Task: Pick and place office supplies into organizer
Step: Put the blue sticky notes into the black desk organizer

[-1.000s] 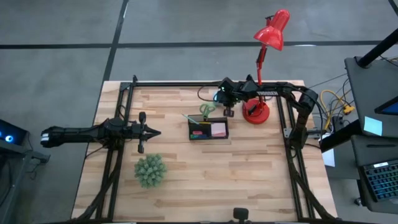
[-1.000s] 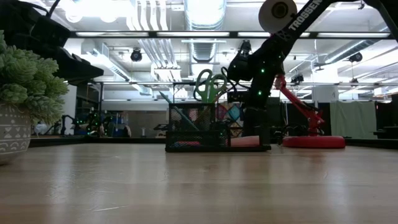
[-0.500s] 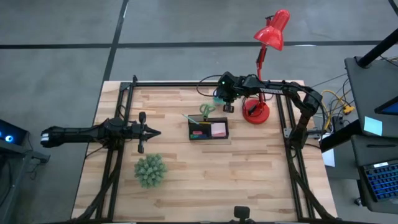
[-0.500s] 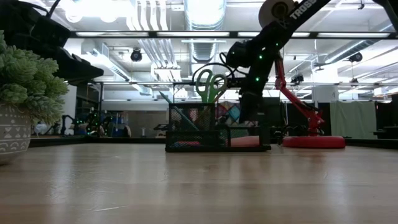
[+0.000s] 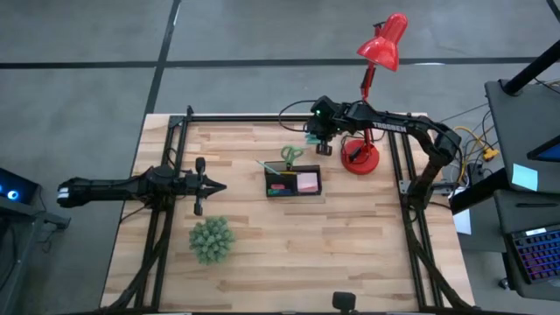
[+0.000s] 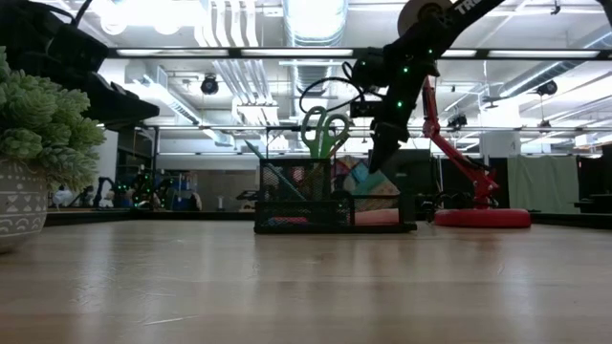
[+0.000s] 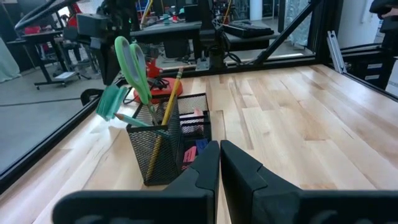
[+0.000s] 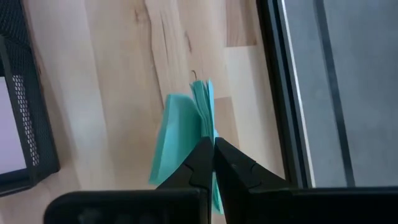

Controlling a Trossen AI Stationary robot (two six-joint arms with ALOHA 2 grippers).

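Carrying the teal sticky-note pad [image 8: 186, 140], my right gripper [image 8: 212, 149] had its jaws pinched shut on the pad's edge, so the sheets fanned and hung off it above the tabletop [image 5: 350, 227] near the far rail, just beyond the organizer [image 5: 293, 182]. From overhead the gripper sat between the organizer and the red lamp [image 5: 372, 87]. The organizer already held the green-handled scissors [image 7: 134, 68], the yellow pencil [image 7: 166, 112] and a pink pad [image 5: 307, 181]. I judged this the transport step: pad lifted, not yet over its compartment. Next I needed to open my right gripper about where it was. My left gripper [image 5: 210, 185] waited at the left side, jaws fully closed on nothing.
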